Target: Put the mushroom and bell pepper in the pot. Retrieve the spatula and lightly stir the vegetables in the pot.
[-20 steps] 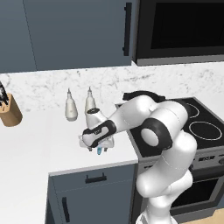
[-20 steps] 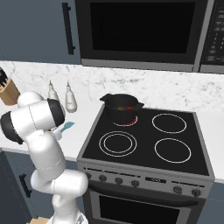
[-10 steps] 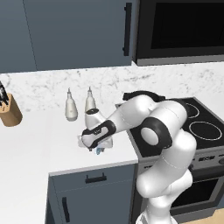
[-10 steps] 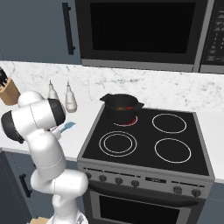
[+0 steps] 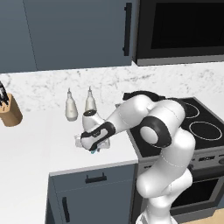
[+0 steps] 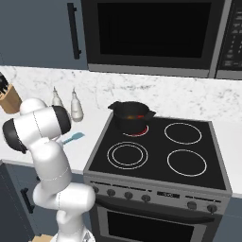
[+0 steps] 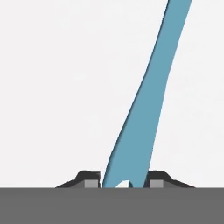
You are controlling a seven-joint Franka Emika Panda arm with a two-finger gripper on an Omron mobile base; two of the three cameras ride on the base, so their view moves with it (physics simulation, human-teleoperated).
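My pincer has squeezed in since a second ago. Its two tips now press both sides of the spatula, right at the wide end of the handle. The pincer and the spatula have shifted a little; the arm bends down the same way.

The spatula lies flat on the white counter. It is light blue and slim, and it runs away from the pincer toward its wider blade. From the right base view its blue blade pokes out past the arm, pointing toward the stove.

The pincer sits low, near the counter's front edge. Two bottles stand just behind it. A knife block is well off to its left. There is bare counter in between.

The pot sits on the back left burner, well to the right of the pincer. I see something red inside it.
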